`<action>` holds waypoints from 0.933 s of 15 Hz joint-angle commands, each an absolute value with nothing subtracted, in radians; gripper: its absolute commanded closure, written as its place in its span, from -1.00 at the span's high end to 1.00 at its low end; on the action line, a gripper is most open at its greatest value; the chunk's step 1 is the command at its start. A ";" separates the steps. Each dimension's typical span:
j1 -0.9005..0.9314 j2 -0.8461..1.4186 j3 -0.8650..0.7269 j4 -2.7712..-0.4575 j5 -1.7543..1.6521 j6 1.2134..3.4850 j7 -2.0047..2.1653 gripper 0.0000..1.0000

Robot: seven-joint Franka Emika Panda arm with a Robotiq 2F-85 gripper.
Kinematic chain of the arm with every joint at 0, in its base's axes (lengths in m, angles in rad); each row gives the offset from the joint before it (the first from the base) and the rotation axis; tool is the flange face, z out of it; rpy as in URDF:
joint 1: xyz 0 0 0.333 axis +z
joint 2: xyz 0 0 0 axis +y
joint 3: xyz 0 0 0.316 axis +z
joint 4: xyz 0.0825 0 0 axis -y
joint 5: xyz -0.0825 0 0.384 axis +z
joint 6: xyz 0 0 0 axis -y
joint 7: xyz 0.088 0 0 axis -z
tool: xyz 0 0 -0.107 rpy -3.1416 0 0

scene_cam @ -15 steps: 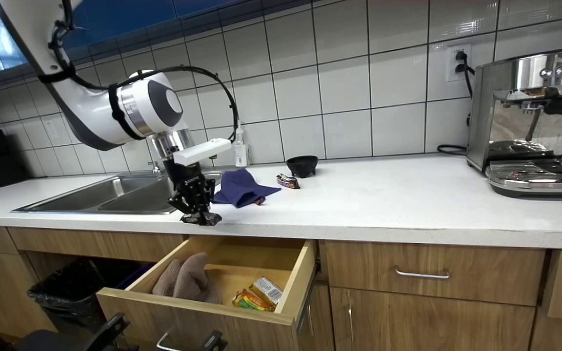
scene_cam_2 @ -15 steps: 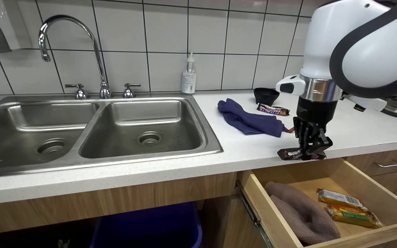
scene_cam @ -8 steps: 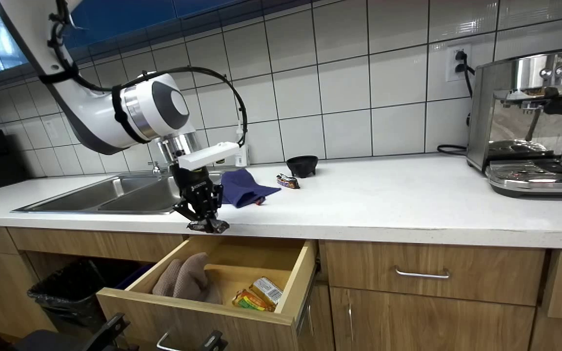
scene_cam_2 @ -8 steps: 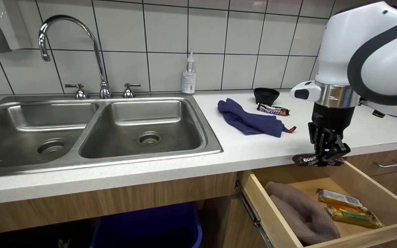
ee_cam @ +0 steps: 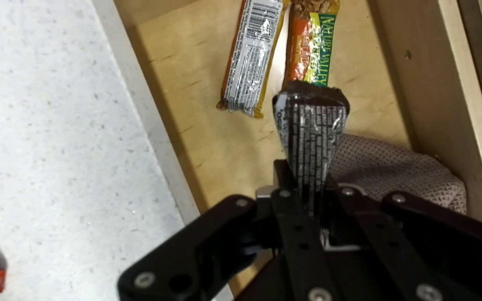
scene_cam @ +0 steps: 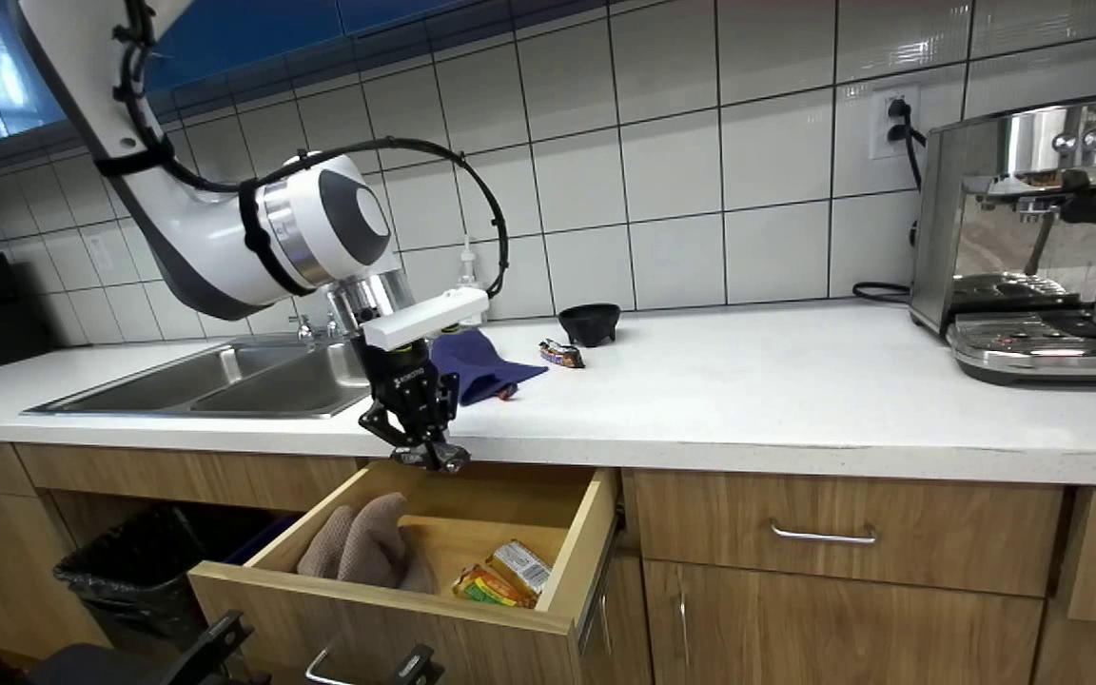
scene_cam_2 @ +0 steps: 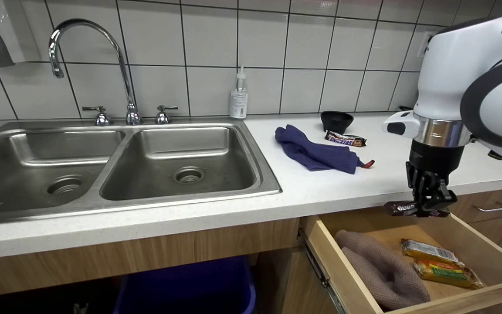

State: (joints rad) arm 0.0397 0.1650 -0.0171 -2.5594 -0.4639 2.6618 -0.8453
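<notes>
In an exterior view, claw is clamped on a dark-wrapped bar, up above the back part of the pulled-out drawer. The dark-wrapped bar sits crosswise in the grip, an end poking out each side. Black-bagged bin beside the drawer; espresso machine on the counter, well apart from the drawer. In an exterior view, sink is set into the counter on the drawer's bin side. A blue cloth lies on the counter behind the drawer; farther back, a small colorful packet rests just on the drawer side of a black bowl. A brownish cloth is bunched inside the drawer, along the side nearer the sink. In the wrist view, the dark-wrapped bar juts straight out of the claw over the drawer, lettering toward the camera, its near end hidden by the claw. Two snack bars lie side by side on the drawer floor, lower than the dark-wrapped bar; brownish cloth partly covered by the claw.
</notes>
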 commanded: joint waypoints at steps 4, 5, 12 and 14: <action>0.024 0.242 -0.058 -2.552 -0.568 2.743 -0.723 -0.92; 0.025 0.257 -0.067 -2.550 -0.579 2.751 -0.705 -0.92; 0.015 0.336 -0.106 -2.541 -0.613 2.764 -0.624 -0.92; 0.011 0.350 -0.111 -2.537 -0.613 2.765 -0.613 -0.92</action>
State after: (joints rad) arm 0.0268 0.3249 -0.1057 -2.5550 -0.5765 2.7478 -0.6649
